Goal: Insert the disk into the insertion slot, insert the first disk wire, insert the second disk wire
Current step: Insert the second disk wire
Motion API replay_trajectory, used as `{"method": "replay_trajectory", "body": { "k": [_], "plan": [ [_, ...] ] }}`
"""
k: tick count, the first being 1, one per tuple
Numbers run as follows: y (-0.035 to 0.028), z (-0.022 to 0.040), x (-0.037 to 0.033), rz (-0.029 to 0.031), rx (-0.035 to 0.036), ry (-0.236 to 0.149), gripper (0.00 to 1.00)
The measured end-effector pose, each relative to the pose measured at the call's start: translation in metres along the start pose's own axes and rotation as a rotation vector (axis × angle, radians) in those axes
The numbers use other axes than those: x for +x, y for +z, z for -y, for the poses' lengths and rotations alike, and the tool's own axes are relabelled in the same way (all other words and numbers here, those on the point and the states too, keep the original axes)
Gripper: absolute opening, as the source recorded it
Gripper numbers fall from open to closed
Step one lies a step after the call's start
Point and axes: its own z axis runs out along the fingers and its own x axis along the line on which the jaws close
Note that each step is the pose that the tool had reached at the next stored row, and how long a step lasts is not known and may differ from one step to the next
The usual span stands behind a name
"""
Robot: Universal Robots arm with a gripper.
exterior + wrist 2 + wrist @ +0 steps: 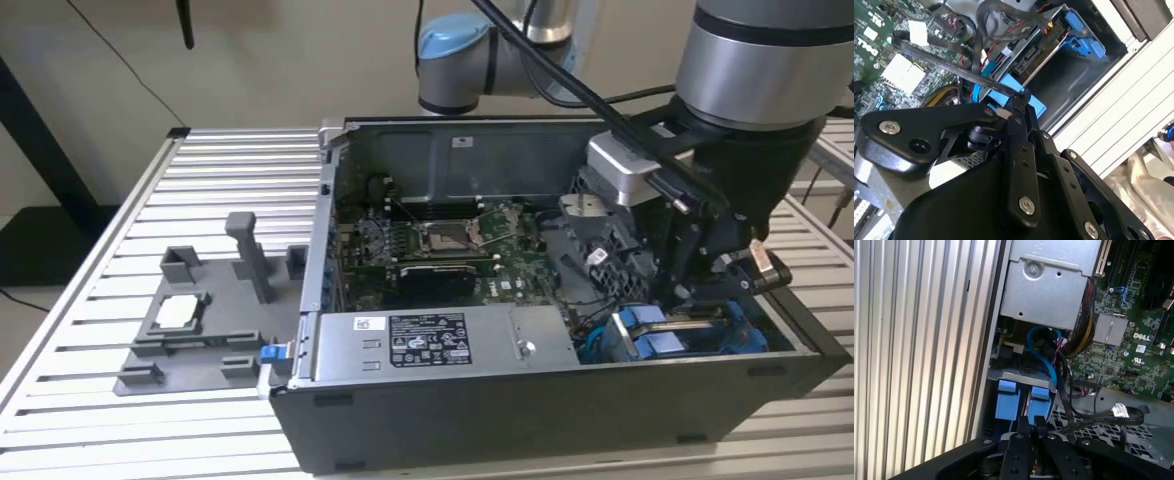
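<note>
The disk (1021,399) already sits in the insertion slot (694,335) at the computer case's (534,420) front corner, while the tool (1021,102), fingers nearly shut, pinches a black wire (944,62) just above the disk's connector end.

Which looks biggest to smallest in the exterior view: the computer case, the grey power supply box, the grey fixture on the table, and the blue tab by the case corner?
1. Computer case
2. Power supply box; the grey fixture looks about alike, unranked
3. Blue tab
</note>
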Motion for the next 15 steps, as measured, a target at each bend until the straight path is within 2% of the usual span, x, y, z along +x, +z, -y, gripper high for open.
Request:
{"method": "replay_trajectory", "body": {
  "k": [5,6,8,15],
  "plan": [
    [0.0038,0.0123,0.0053,0.0088,-0.0281,0.000,0.16],
    [0.0053,0.0165,0.0081,0.0131,-0.0376,0.001,0.16],
    [0.0064,0.0204,0.0106,0.0181,-0.0453,0.001,0.16],
    [0.0103,0.0310,0.0169,0.0380,-0.0642,0.003,0.16]
  ]
}}
